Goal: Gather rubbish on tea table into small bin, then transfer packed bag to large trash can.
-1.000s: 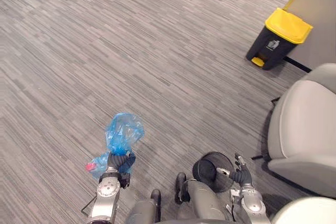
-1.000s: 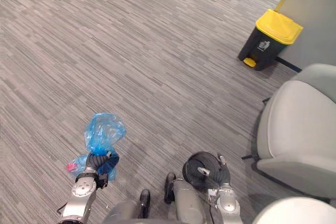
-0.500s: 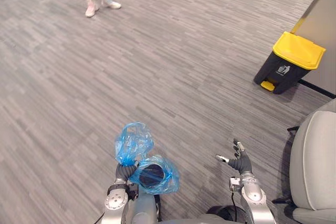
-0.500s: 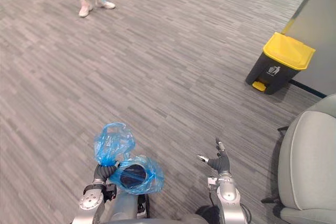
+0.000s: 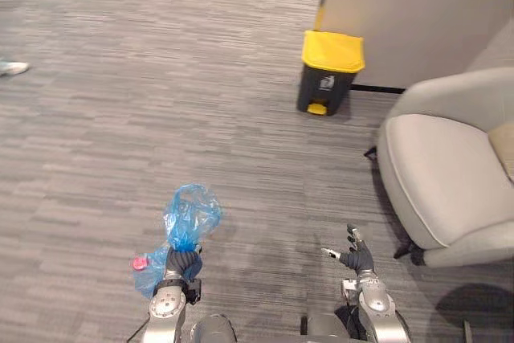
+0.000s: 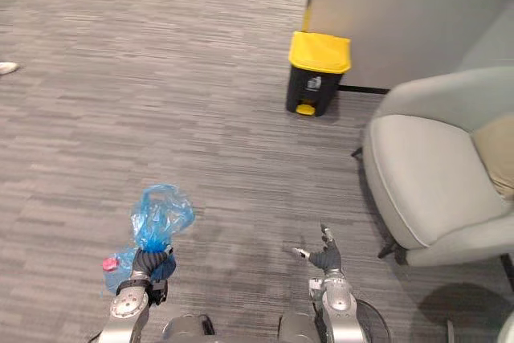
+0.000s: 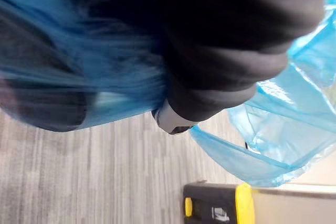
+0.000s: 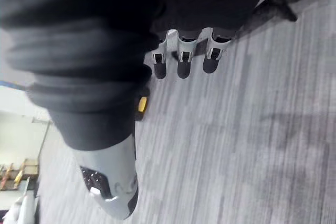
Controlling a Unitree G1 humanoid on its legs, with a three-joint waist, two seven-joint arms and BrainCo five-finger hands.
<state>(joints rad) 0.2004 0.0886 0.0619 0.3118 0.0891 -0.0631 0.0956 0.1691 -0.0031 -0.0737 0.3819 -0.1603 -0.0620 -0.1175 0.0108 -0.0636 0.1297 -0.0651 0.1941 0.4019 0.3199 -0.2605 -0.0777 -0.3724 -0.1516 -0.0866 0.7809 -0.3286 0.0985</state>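
Beyond the blue bag [image 5: 191, 214], a yellow-lidded bin [image 5: 331, 74] stands near an armchair [image 5: 442, 174].

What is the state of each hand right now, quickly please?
Left hand: shut on the neck of the blue bag.
Right hand: open, holding nothing.

blue bag [image 5: 191, 216]: 1 | yellow-lidded trash can [image 5: 330, 72]: 1 | grey armchair [image 5: 442, 170]: 1 | shoe [image 5: 12, 67]: 1
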